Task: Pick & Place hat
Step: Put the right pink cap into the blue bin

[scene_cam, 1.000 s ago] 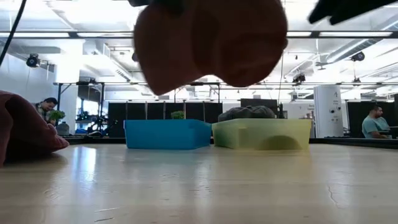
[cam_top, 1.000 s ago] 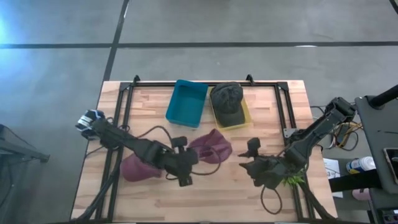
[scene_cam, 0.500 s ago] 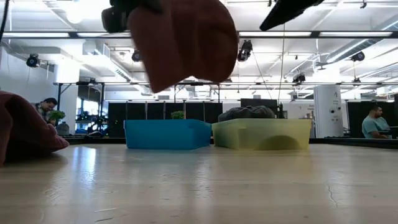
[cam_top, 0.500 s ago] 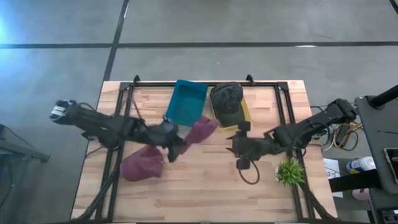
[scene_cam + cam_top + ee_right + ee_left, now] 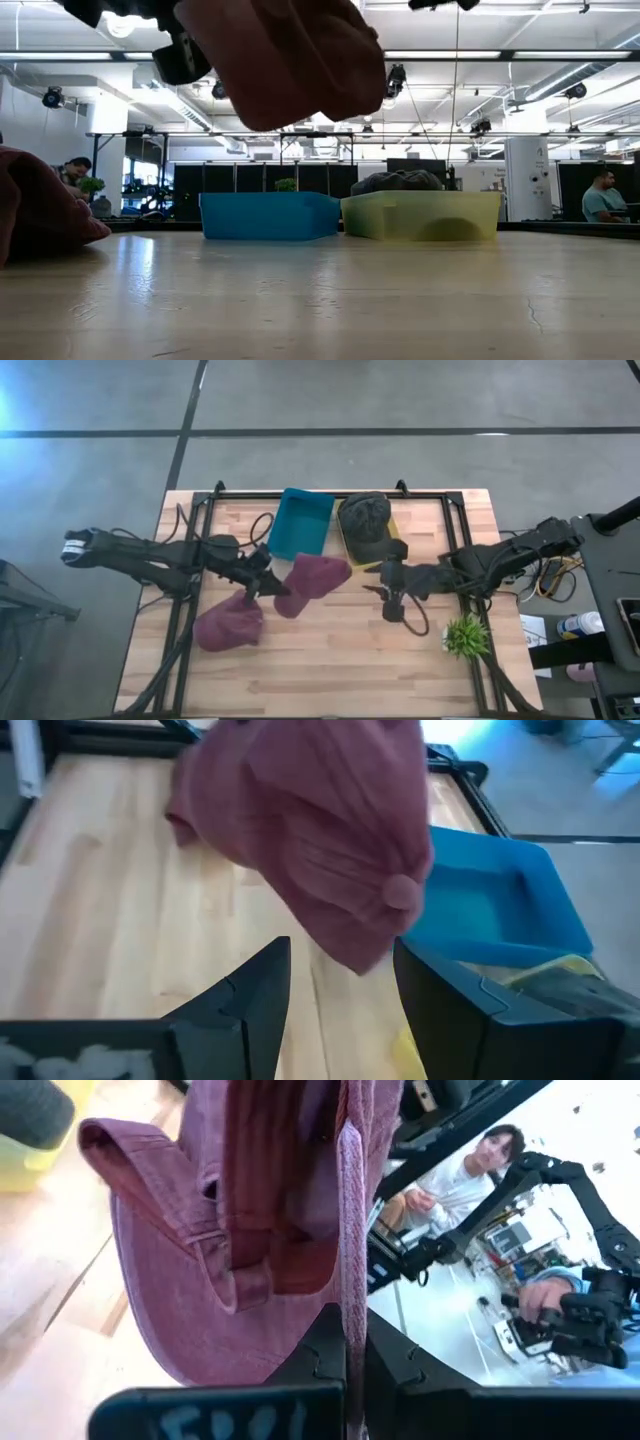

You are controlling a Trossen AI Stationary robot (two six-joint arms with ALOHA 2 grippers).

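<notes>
Left gripper [image 5: 272, 586] fingers are clamped on a maroon fabric cap [image 5: 312, 581], which is held above the wooden table [image 5: 330, 660], near a blue plastic bin [image 5: 299, 525]. Right gripper [image 5: 390, 588] is held with fingers apart just beside the cap, pointed at it.

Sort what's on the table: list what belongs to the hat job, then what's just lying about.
Job:
- maroon hat, held by left gripper
- blue bin
- yellow bin holding grey hat
- second maroon hat
- right gripper, open

Lying about:
- small green plant
</notes>
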